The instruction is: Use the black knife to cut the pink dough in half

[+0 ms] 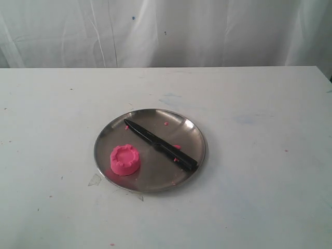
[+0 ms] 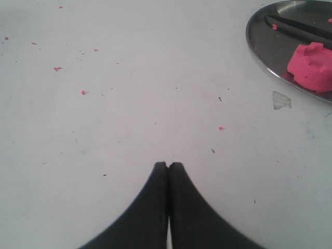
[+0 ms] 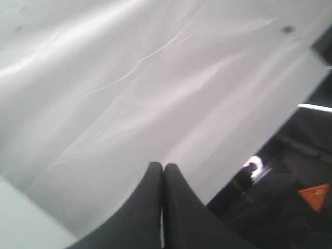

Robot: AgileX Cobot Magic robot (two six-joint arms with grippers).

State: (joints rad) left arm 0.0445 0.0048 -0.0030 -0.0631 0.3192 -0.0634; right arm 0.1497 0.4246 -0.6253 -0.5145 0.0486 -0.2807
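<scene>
The pink dough (image 1: 125,159) is a whole round puck with a crimped rim, sitting on the near left part of a round steel plate (image 1: 193,130). The black knife (image 1: 160,146) lies diagonally across the plate, tip to the back left, handle at the right rim. Neither arm shows in the exterior view. In the left wrist view my left gripper (image 2: 168,165) is shut and empty over bare table, well apart from the plate (image 2: 259,36), the dough (image 2: 312,66) and the knife (image 2: 298,26). My right gripper (image 3: 163,166) is shut and empty, facing the white curtain.
The white table (image 1: 259,197) carries scattered tiny pink crumbs (image 2: 83,92). A small clear scrap (image 2: 281,100) lies just outside the plate's rim. A white curtain (image 1: 166,31) hangs behind the table. Dark equipment (image 3: 290,197) shows past the curtain's edge in the right wrist view.
</scene>
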